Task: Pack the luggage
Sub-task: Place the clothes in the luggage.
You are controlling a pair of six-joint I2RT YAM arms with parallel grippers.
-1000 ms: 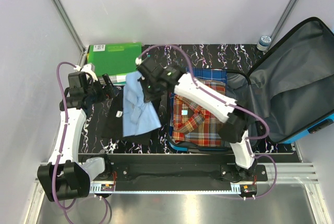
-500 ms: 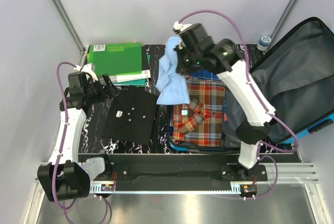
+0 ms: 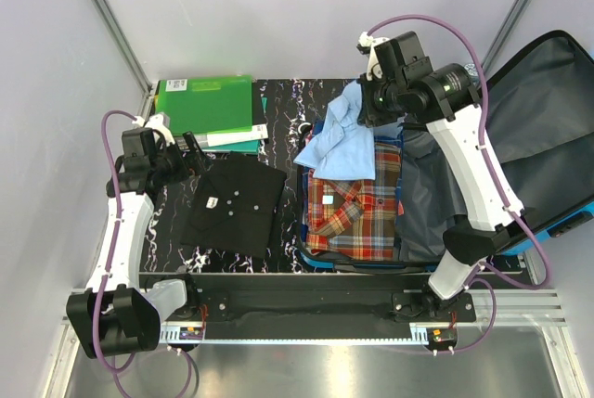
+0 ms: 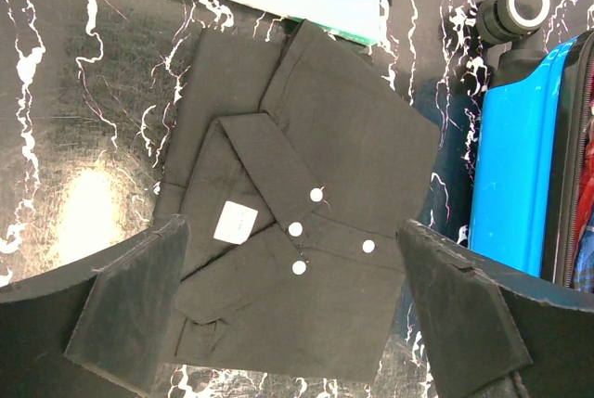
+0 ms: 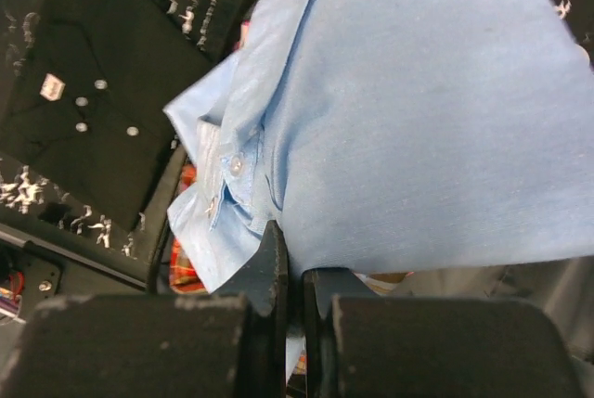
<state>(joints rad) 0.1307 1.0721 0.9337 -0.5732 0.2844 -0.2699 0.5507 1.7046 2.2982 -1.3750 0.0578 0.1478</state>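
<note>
We are holding a light-blue shirt point(image 3: 342, 146) in our right gripper point(image 3: 369, 107), whose jaws are pinching a fold of the cloth between them; in the right wrist view the two fingers are standing almost together around the fabric at the right gripper point(image 5: 292, 259), with the light-blue shirt point(image 5: 418, 120) spreading out beyond them, its collar and a button showing. The luggage point(image 3: 568, 220) is lying open at the right side of the black marbled table point(image 3: 278, 101), its grey-lined lid leaning up and away to the right and its base lying flat just right of the table's middle. A red plaid shirt point(image 3: 348, 211) is lying folded in that base, and the light-blue shirt is hanging over the far end of it, overlapping the plaid shirt's far edge; we cannot tell whether the two are touching. Our left gripper point(image 3: 188, 153) is hovering at the left side of the table with its jaws standing wide and nothing between them. In the left wrist view the left gripper point(image 4: 292, 231) is framing a folded black shirt point(image 4: 306, 222) lying flat on the table, white buttons and a small white tag showing, with the bright-blue shell of the luggage point(image 4: 509, 185) and one black wheel point(image 4: 515, 8) just beside it on the right. In the top view the black shirt point(image 3: 232, 203) is sitting between the left gripper and the luggage, and green folders point(image 3: 204, 106) are lying at the far left corner.
</note>
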